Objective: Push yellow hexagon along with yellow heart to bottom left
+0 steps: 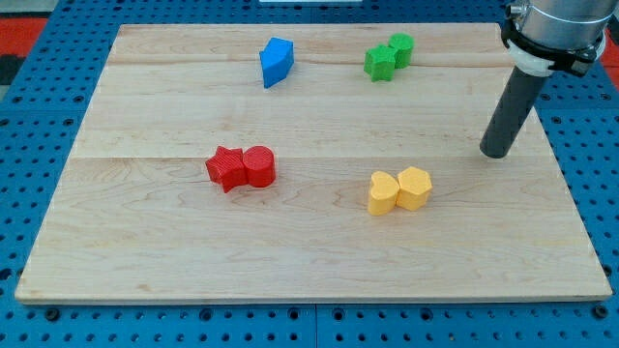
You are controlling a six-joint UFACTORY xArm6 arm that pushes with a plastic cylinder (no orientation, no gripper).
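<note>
Nearest, the yellow heart point(383, 193) touches the yellow hexagon point(414, 188) low right on the desk point(145, 261); my tip point(497, 153), clawless, sits upper right, so an off-centre shove may split them.

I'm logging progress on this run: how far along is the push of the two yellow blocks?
Done: yellow heart and yellow hexagon sit touching, right of centre. In hand: my tip stands up-right of them, apart. Left: the whole push to the board's bottom left.
</note>
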